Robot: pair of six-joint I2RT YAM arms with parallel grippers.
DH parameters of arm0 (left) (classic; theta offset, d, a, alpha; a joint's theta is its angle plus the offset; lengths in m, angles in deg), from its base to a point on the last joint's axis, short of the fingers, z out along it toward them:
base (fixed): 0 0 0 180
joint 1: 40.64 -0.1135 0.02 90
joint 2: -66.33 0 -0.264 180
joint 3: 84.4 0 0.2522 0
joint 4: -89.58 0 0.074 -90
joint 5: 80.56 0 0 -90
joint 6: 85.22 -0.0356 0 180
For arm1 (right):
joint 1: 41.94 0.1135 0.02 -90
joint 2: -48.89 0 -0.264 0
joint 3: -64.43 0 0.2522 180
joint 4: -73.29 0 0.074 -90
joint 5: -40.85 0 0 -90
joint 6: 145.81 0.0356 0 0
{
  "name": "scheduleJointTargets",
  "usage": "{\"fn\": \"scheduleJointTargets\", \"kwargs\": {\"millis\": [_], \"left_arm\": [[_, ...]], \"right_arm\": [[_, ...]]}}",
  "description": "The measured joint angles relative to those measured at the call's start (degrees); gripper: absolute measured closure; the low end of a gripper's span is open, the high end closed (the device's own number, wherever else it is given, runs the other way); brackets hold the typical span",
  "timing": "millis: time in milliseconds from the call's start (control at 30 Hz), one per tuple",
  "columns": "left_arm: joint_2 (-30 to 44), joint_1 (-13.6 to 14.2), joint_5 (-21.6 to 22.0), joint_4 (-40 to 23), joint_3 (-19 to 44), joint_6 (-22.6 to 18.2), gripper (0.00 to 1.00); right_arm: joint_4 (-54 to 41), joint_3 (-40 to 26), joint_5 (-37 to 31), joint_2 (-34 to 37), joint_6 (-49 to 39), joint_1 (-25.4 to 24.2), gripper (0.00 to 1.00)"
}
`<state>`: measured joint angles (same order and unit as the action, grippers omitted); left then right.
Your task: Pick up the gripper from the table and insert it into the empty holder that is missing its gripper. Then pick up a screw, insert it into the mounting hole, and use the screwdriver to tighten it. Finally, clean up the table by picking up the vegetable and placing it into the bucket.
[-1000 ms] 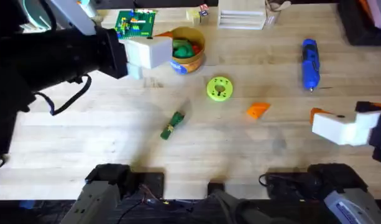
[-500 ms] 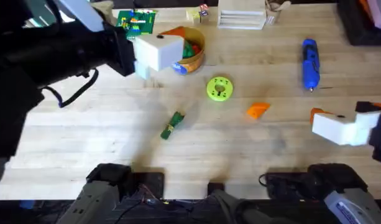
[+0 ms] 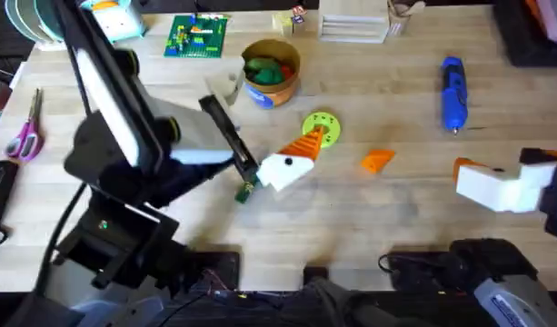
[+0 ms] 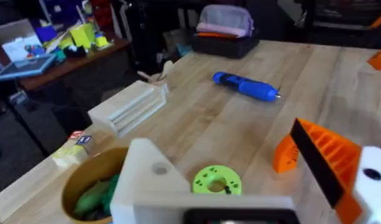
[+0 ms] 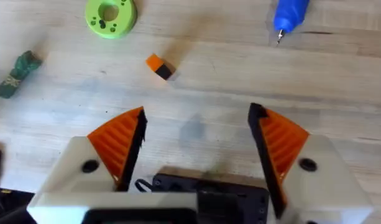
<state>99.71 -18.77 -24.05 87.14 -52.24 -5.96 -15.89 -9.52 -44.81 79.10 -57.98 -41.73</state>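
Your right gripper (image 5: 199,124) has its jaws apart with nothing between them, both orange pads in place, and it hangs near the right edge of the counter (image 3: 396,218). The left gripper (image 3: 292,163) is also spread and empty, out over the middle of the counter. One of its fingers is the bare white holder (image 4: 146,180), which has no pad. The gripper (image 3: 377,161) you need is the loose orange wedge lying flat between the two arms, somewhat right of the middle. The main risk is the pick itself: the piece is small, tapered and ribbed, so an off-centre pinch will probably squirt it sideways or tip it out of line for insertion. Watch the left arm too. It sits just beside the lime-green disc (image 3: 321,128), and its links lie partly over the vegetable (image 3: 251,186), so a careless swing could shove either one. The screwdriver (image 3: 452,91) lies toward the far right corner, well clear, and the bucket (image 3: 271,73) stands near the far edge, right beside the left gripper's bare white finger. No screw can be made out.
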Motion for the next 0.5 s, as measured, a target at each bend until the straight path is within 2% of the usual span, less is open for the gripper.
{"fn": "scheduleJointTargets", "kwargs": {"millis": [100, 300, 500], "left_arm": [[-5.37, 3.15, 1.17, 3.83, -7.27, 0.0, 0.008], [-16.01, 7.32, 3.72, 4.14, -16.47, 0.0, 0.007], [-24.47, 8.28, 4.78, -3.45, -18.07, 0.98, 0.007]], "right_arm": [[-0.02, 0.0, 0.0, 0.0, 0.0, 0.0, 0.009], [0.0, 0.0, 0.0, 0.0, 0.0, 0.0, 0.009], [0.0, 0.0, 0.0, 0.0, 0.0, 0.0, 0.009]]}}
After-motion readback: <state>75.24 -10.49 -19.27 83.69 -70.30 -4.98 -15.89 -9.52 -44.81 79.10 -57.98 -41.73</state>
